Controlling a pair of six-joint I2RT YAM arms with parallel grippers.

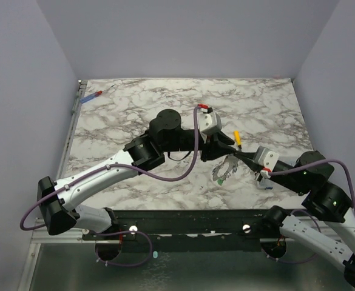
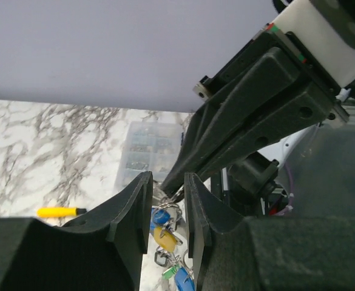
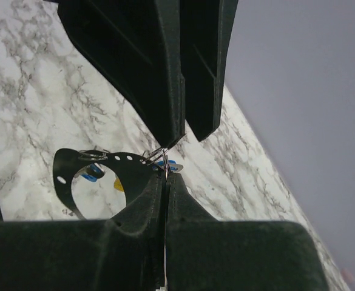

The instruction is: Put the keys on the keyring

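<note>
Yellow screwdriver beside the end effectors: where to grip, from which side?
Take the yellow screwdriver at mid-handle, from straight above, closing across its width. It lies flat on the table, long axis running near-to-far, so its long sides give the narrow span.

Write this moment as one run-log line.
right gripper shut on keyring | left gripper slightly open at keyring | keys bunched beneath | yellow screwdriver aside

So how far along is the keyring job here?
Done: the keys with blue, yellow and green tags already sit in one bunch. In hand: the right gripper is shut on the keyring, and the left gripper straddles the bunch from the other side. Remaining: whether every key is threaded cannot be told; the grippers hide the joint.
</note>
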